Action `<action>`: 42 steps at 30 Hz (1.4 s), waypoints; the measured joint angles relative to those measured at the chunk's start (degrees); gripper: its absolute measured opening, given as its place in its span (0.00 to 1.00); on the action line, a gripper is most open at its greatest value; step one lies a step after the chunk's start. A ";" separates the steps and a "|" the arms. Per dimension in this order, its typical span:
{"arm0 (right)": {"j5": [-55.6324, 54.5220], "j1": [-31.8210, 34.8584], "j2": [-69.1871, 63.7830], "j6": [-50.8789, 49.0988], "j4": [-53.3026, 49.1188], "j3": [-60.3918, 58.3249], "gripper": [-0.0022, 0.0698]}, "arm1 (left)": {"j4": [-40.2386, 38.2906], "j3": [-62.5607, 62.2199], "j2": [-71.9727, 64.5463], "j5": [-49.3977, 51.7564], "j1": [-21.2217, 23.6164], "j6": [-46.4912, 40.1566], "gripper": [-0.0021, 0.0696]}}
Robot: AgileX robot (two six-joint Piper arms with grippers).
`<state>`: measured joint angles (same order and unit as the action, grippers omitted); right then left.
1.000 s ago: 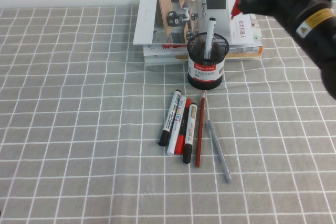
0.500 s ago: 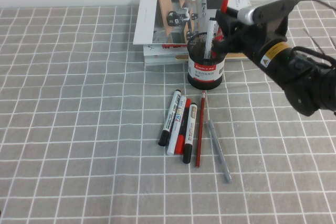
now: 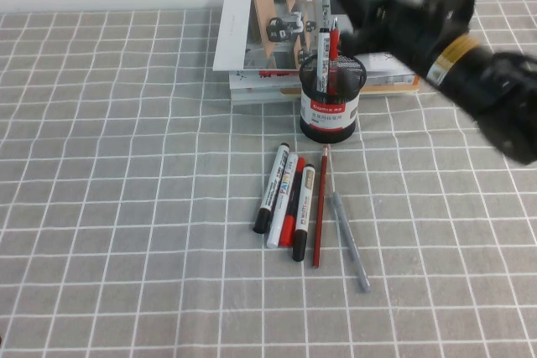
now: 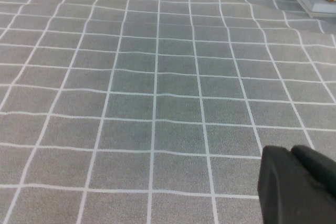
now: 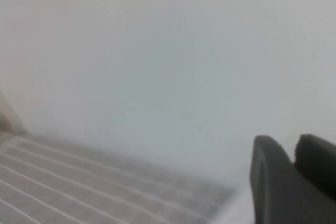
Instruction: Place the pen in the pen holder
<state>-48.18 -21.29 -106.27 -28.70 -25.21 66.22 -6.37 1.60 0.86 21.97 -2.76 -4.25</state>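
Observation:
A black mesh pen holder (image 3: 328,106) stands in front of a stack of books. A white marker (image 3: 323,58) and a red pen (image 3: 333,46) stand upright in it. My right gripper (image 3: 346,7) hovers just above and behind the holder, blurred. In the right wrist view the gripper (image 5: 286,145) faces the wall; its fingers (image 5: 266,179) are slightly apart with nothing between them. Several pens lie on the cloth in front: four markers (image 3: 285,199), a red pencil (image 3: 320,207) and a grey pen (image 3: 349,241). My left gripper (image 4: 287,153) is shut and empty above bare cloth, out of the high view.
The stack of books (image 3: 277,48) lies against the back wall behind the holder. A grey checked cloth (image 3: 126,207) covers the table. The right arm (image 3: 470,64) reaches in from the right above the table.
The right gripper carried the red pen leftward over the holder. The pen has left the gripper and stands in the holder beside the white marker. The gripper sits lower and further left.

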 joint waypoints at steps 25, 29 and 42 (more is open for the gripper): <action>10.45 -0.08 61.64 -19.75 -26.06 -38.72 0.01 | 0.00 0.00 0.00 0.00 0.00 0.00 0.02; 18.05 -0.08 69.09 -23.78 -33.27 -41.50 0.01 | 0.00 0.00 0.00 0.00 0.00 0.00 0.02; 31.40 -0.08 83.21 -24.76 -34.46 -46.22 0.01 | 0.00 0.00 0.00 0.00 0.00 0.00 0.02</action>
<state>-16.78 -21.37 -23.06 -53.46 -59.68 20.00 -6.37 1.60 0.86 21.97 -2.76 -4.25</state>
